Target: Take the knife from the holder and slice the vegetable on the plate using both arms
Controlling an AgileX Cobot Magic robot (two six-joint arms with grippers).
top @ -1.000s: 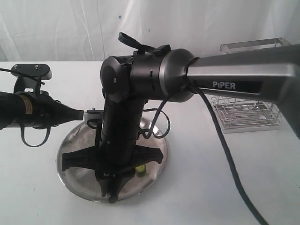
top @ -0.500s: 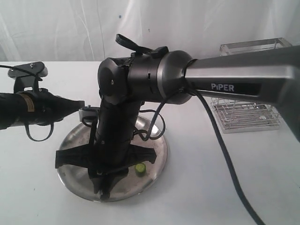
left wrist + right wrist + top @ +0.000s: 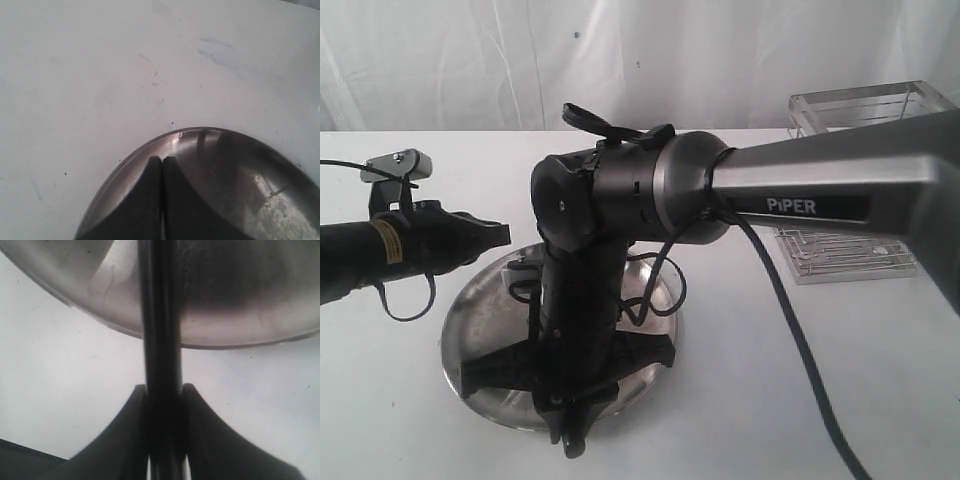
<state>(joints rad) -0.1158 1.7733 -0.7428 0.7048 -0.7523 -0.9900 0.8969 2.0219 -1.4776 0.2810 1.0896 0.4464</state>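
My right gripper (image 3: 570, 432) hangs tip-down over the front edge of the steel plate (image 3: 468, 325). In the right wrist view it (image 3: 161, 388) is shut on the knife (image 3: 160, 315), a dark bar running out over the plate (image 3: 235, 285). The left gripper (image 3: 502, 232) hovers at the plate's back-left rim. Its black fingers (image 3: 150, 200) press together with nothing between them, above the plate (image 3: 225, 165). No vegetable shows in any view. The wire holder (image 3: 865, 102) stands at the far right, partly behind the right arm.
The bulky right arm marked PiPER (image 3: 800, 185) stretches across the scene from the right, and its black cable (image 3: 800, 340) droops to the table's front. The white table (image 3: 880, 380) surrounds the plate. A white curtain hangs behind.
The right gripper swung back rightward and lower over the plate's front, covering the green slice that showed beside it. The left arm tilted, its wrist camera now lower.
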